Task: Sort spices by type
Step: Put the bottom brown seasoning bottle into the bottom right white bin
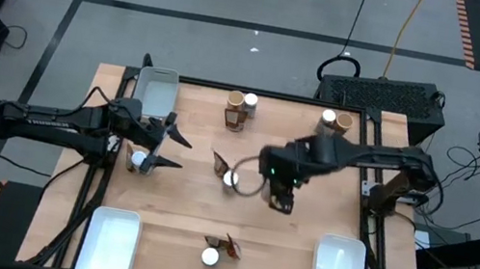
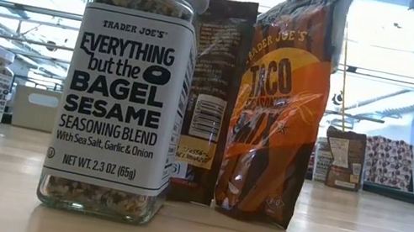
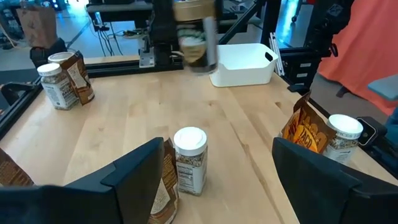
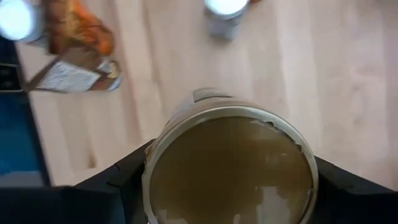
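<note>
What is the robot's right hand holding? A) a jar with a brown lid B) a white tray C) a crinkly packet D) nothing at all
A: in the right wrist view the right gripper has its dark fingers on both sides of a tan-lidded jar, seen from above the lid.

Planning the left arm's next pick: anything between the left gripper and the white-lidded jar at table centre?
Yes: a sachet stands between the open left gripper and the white-lidded jar. It stands close against the jar's side.
</note>
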